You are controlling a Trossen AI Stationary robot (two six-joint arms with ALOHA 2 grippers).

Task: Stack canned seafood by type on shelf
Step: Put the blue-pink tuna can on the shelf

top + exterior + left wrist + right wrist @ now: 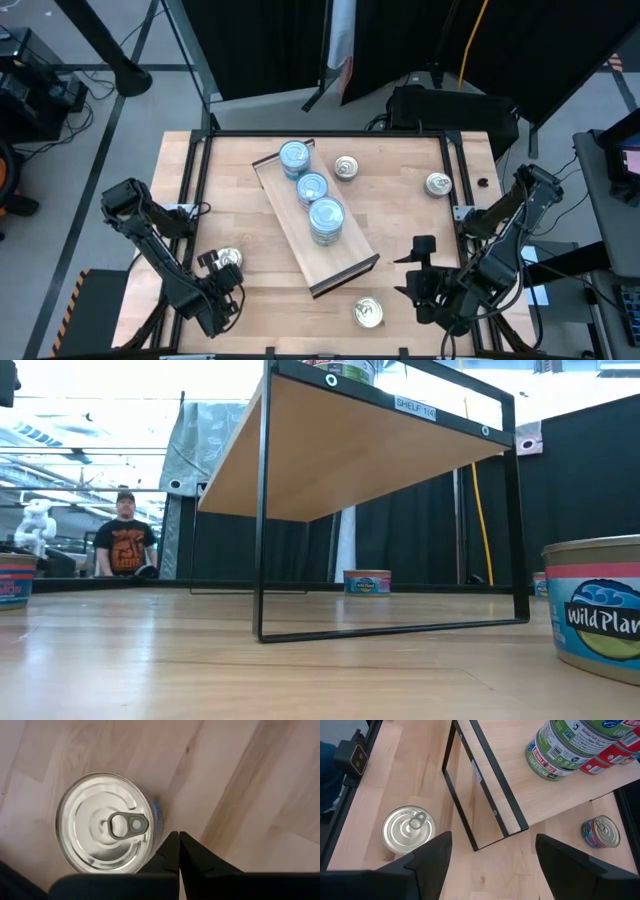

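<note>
- The left gripper point(178, 851) is hovering with its fingers pressed together, holding nothing, just beside a silver pull-tab tin point(106, 823) sitting on the table's point(400, 215) near left corner.
- The right gripper point(490, 852) is waiting wide open and empty to the right of the shelf's point(345, 262) near end, with another tin point(408, 828) lying close by.
- Three stacks of tins point(312, 190) are standing along the shelf.
</note>
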